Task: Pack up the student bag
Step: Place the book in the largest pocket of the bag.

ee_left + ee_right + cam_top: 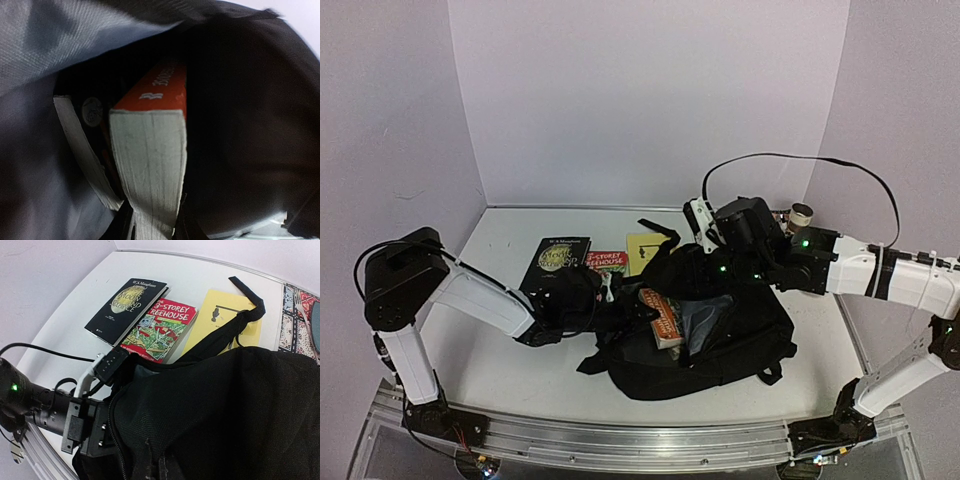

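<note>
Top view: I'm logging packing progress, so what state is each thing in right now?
student bag: lying on table, mouth open.
orange book: in the bag's mouth, gripped.
left gripper: shut on orange book.
right gripper: shut on student bag fabric.
black book: closed, flat on table.
red book: closed, flat on table.
yellow book: closed, flat, bag strap across it.

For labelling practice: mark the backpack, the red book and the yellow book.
backpack (pixel 240 410), right wrist view, fabric side
red book (pixel 161 329), right wrist view, cover
yellow book (pixel 216 315), right wrist view, cover
</note>
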You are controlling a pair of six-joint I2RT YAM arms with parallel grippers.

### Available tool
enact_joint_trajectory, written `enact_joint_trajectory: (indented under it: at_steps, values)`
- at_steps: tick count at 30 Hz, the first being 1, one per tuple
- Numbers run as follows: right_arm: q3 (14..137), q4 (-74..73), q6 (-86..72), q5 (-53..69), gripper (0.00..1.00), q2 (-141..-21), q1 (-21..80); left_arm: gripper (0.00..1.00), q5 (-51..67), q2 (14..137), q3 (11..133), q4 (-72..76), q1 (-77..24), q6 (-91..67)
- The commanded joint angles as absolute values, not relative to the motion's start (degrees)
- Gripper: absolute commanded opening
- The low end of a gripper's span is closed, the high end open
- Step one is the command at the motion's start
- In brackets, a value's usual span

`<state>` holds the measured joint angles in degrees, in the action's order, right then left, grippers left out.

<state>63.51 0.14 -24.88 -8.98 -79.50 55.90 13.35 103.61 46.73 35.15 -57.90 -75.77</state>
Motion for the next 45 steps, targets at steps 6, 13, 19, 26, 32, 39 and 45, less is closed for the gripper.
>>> enact_joint_trajectory:
  at_steps: [6,13,19,26,32,39,45]
  values:
    - [66.8,6.9,-24.8,-8.9,0.00,-79.2,56.1,0.03,8.1,109.8,52.3,38.8,-59.7,-75.6]
    - [66.5,6.9,-24.5,-8.9,0.00,-79.0,56.1,0.25,4.2,110.1,57.7,25.9,-60.1,-68.4]
    - [66.4,6.9,-24.4,-9.2,0.00,-78.8,56.1,0.24,4.2,109.5,59.4,22.9,-61.6,-70.0]
    - [66.1,6.9,-24.8,-8.9,0.00,-78.7,56.1,0.19,-1.5,110.5,59.8,22.9,-64.4,-77.2]
    - [65.3,6.9,-24.9,-9.3,0.00,-77.8,56.1,0.33,-0.7,111.3,61.2,22.8,-64.8,-76.6]
    - [63.8,6.9,-24.5,-11.2,0.00,-75.5,56.1,0.62,-3.4,108.6,61.0,17.3,-65.0,-73.8]
    - [63.5,6.9,-24.2,-11.4,0.00,-75.0,56.1,0.71,-8.3,107.1,65.9,3.0,-66.4,-70.6]
